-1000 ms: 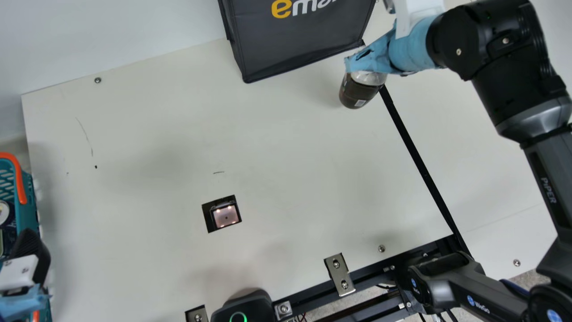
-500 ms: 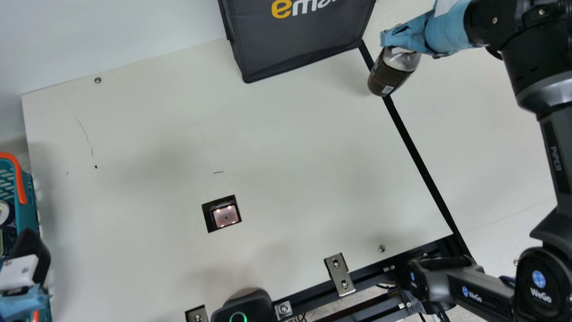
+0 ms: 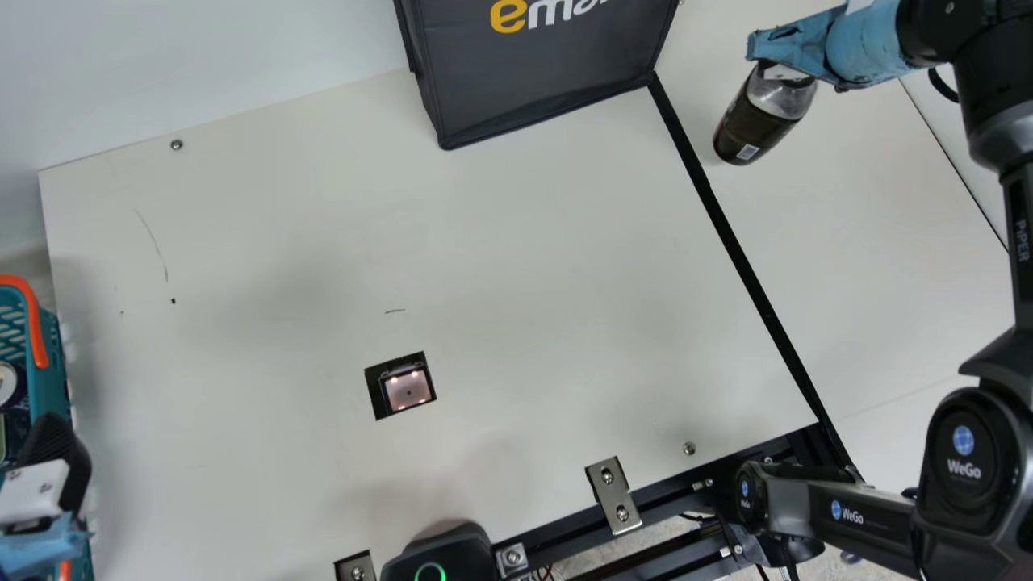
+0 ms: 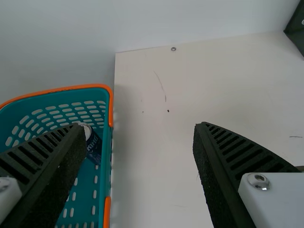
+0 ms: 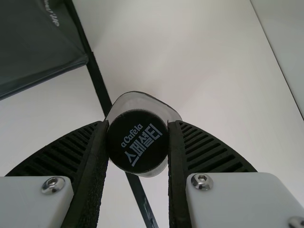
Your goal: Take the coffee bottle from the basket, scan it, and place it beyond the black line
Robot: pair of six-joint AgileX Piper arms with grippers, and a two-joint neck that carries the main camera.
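At the upper right of the main view, my right gripper (image 3: 776,66) holds the coffee bottle (image 3: 754,121) by its top, the bottle tilted and to the right of the black line (image 3: 746,270). In the right wrist view my right gripper (image 5: 138,142) is shut on the dark cap of the coffee bottle (image 5: 137,141), one finger on each side. My left gripper (image 3: 48,492) is at the lower left of the main view, by the teal basket (image 3: 53,379). The left wrist view shows my left gripper (image 4: 140,152) open, with the basket (image 4: 107,156) beneath one finger.
A dark bag (image 3: 541,68) stands at the back, left of the line's far end. The scanner (image 3: 407,390) is set into the table (image 3: 266,347). A can (image 4: 94,147) leans inside the basket. Metal brackets (image 3: 613,494) line the near edge.
My right gripper has carried the bottle to the right and slightly toward the back, from the left side of the black line across to its right. My left gripper has kept still.
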